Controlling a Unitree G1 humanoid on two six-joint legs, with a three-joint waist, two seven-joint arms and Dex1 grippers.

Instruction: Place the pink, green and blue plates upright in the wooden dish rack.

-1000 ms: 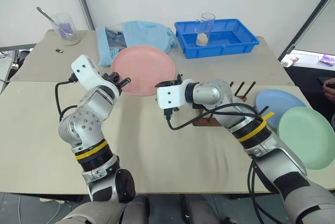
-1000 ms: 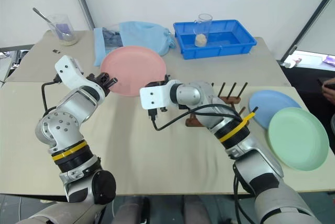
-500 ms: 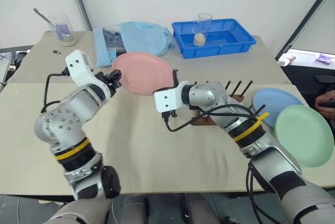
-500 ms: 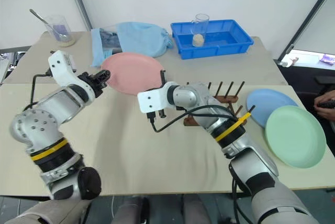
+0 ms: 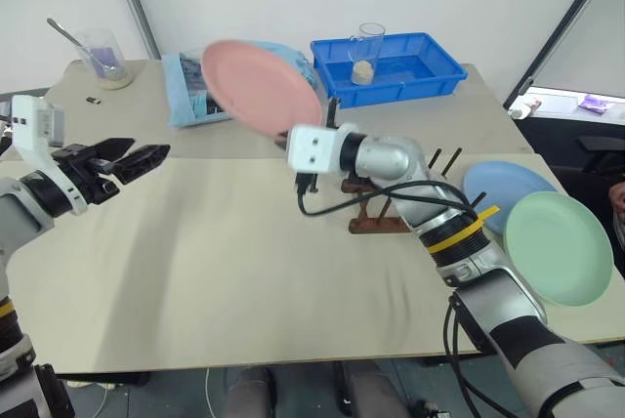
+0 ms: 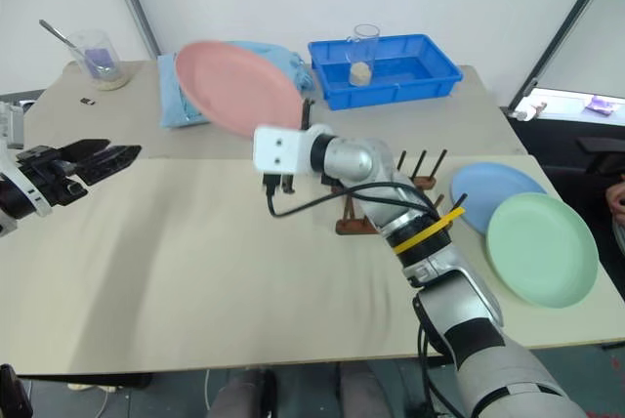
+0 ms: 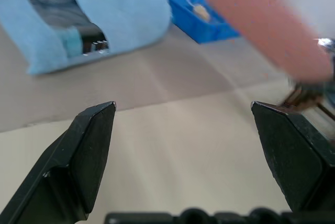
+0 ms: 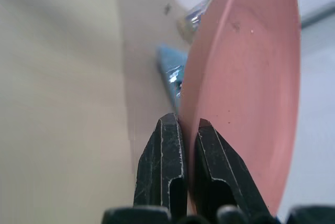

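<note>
The pink plate (image 5: 262, 86) hangs tilted in the air above the table's far middle. My right gripper (image 5: 327, 123) is shut on its lower right rim, and the right wrist view shows both fingers (image 8: 167, 166) pinching the pink plate's (image 8: 246, 77) edge. My left gripper (image 5: 146, 152) is open and holds nothing, well off to the left of the plate, with its fingers (image 7: 89, 150) spread wide. The wooden dish rack (image 5: 383, 223) stands just right of my right wrist, with no plate in it. The blue plate (image 5: 498, 188) and the green plate (image 5: 559, 247) lie flat at the table's right edge, overlapping.
A deep blue tray (image 5: 410, 71) holding a glass (image 5: 369, 52) sits at the back right. A light blue cloth bundle (image 5: 190, 96) lies behind the pink plate. A beaker with a spoon (image 5: 100, 55) stands at the back left corner.
My left gripper opened, let go of the pink plate and drew away to the left. My right gripper shut on the plate's rim and raised it higher, tilting it more upright.
</note>
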